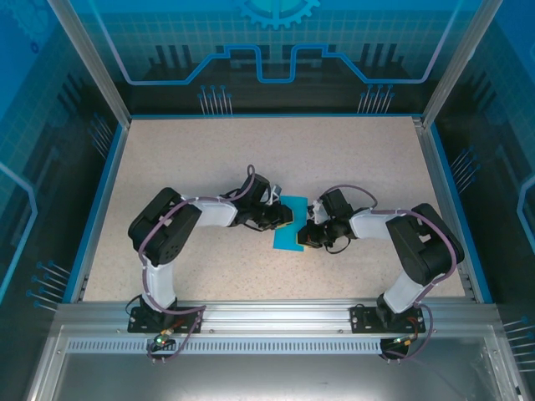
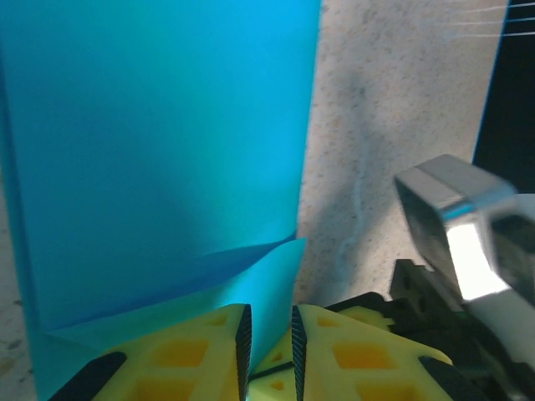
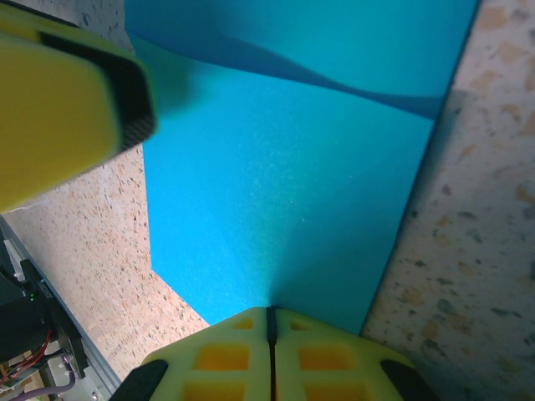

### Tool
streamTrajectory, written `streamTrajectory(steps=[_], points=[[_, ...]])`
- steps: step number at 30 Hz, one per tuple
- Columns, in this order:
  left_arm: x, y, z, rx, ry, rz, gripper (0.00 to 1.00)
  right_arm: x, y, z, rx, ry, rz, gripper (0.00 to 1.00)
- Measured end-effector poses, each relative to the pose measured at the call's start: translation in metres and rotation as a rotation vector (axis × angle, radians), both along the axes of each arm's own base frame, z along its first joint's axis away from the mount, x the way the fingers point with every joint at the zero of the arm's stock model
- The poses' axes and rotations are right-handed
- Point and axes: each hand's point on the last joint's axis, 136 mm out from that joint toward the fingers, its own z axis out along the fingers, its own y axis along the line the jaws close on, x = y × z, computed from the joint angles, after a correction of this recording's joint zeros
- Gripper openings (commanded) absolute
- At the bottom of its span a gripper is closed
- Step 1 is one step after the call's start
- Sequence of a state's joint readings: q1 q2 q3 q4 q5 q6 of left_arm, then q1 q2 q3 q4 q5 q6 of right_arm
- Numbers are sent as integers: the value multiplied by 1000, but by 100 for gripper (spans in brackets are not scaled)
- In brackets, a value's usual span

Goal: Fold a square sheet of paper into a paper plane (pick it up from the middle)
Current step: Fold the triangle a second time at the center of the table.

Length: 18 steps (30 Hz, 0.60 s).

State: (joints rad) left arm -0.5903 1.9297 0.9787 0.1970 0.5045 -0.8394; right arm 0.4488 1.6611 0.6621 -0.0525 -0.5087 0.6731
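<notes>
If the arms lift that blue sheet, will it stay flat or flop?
Probably flop: the teal paper sheet bows up in a wave by the left tool. Likely very light, being so thin. It may crease where the right tool pinches its edge.

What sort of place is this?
Probably an enclosed robot work cell: aluminium frame, blue circuit-print wall panels, left arm and right arm bolted at a speckled table's edge.
</notes>
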Motion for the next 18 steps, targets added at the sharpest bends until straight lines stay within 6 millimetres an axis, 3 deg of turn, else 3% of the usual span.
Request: streamTrajectory(steps=[4, 13, 18], points=[[-3, 2, -13, 13, 18, 1, 22, 0, 0, 0, 0, 0, 0, 7], [-1, 5, -15, 28, 14, 15, 21, -4, -1, 5, -4, 20, -9, 8], [-1, 5, -15, 29, 15, 15, 21, 8, 5, 18, 8, 1, -13, 8]])
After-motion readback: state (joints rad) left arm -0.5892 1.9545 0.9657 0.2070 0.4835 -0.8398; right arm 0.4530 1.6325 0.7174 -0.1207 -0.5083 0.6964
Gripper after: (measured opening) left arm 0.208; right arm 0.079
